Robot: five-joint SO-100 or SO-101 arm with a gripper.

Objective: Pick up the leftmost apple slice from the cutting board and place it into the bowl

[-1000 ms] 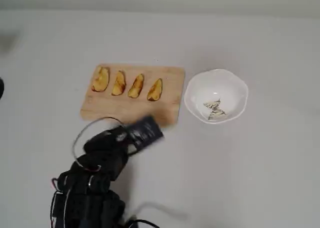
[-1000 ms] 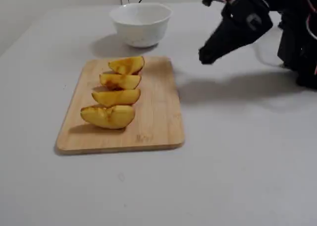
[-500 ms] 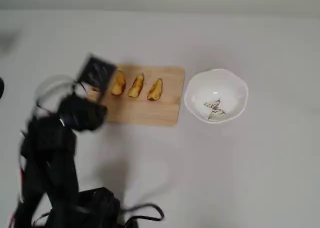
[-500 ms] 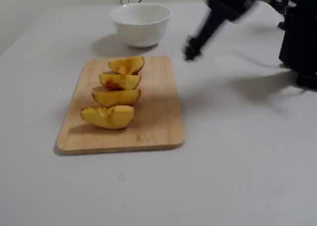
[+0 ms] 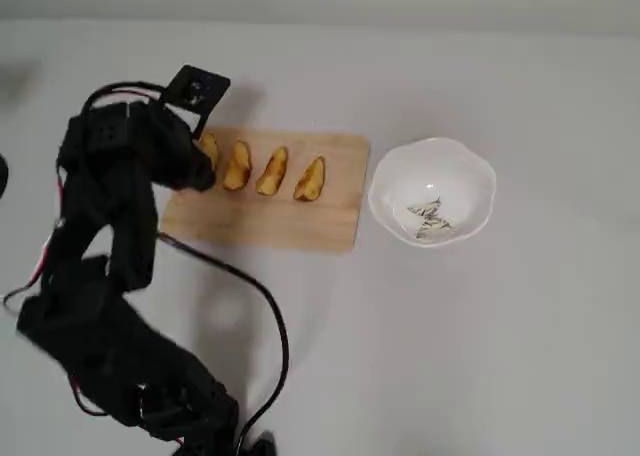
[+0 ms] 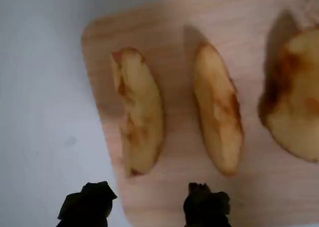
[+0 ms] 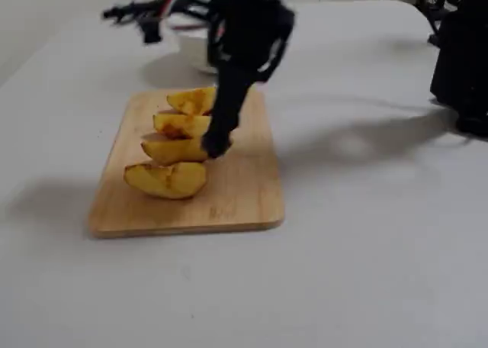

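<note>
bare grey table [image 5: 450,346] is left open in front of the light tan wooden cutting board [image 5: 290,221]. the four yellow-brown apple wedges [image 7: 181,149] are set close together, narrow gaps between them. the white round bowl [image 5: 432,192] stands just beside the board, uncovered from above.

I see the apple slice [image 7: 165,178] pale yellow with brown patches | three narrower slices [image 5: 272,172] yellow-brown, darker streaks | cutting board [image 5: 270,221] light tan wood | bowl [image 5: 432,191] white, a small grey-yellow butterfly-like mark on its inside bottom | counter [image 5: 480,356] plain pale grey | tool [image 6: 144,207] matte black | arm cable [image 5: 262,306] black.
</note>
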